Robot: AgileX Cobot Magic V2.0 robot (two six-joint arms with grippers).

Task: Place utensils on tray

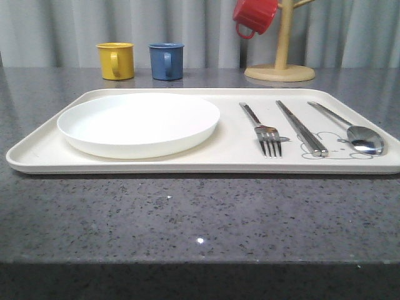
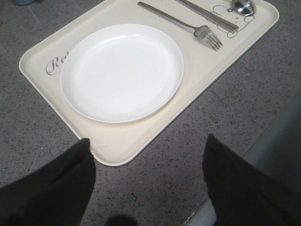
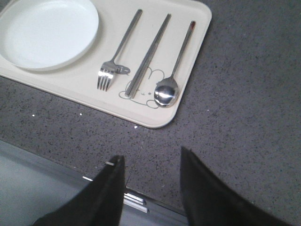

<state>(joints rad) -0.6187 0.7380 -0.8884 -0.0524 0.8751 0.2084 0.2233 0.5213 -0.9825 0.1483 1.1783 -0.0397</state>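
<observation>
The cream tray (image 1: 231,153) (image 2: 117,150) (image 3: 188,56) lies on the dark speckled table. On its left half rests the round white plate (image 1: 139,124) (image 2: 122,70) (image 3: 47,30). Right of the plate lie the fork (image 1: 262,128) (image 2: 181,22) (image 3: 117,52), the chopsticks (image 1: 302,128) (image 2: 207,13) (image 3: 149,54) and the spoon (image 1: 356,132) (image 2: 243,6) (image 3: 174,70), side by side. My left gripper (image 2: 148,146) hangs open over the table just off the tray's near left corner, holding nothing. Open and holding nothing too, my right gripper (image 3: 150,155) hovers at the table's front edge, short of the tray's near right corner.
At the back stand a yellow cup (image 1: 116,60) and a blue cup (image 1: 167,60). A wooden mug tree (image 1: 281,62) at the back right carries a red cup (image 1: 254,15). The table's front edge (image 3: 141,197) runs beneath my right gripper.
</observation>
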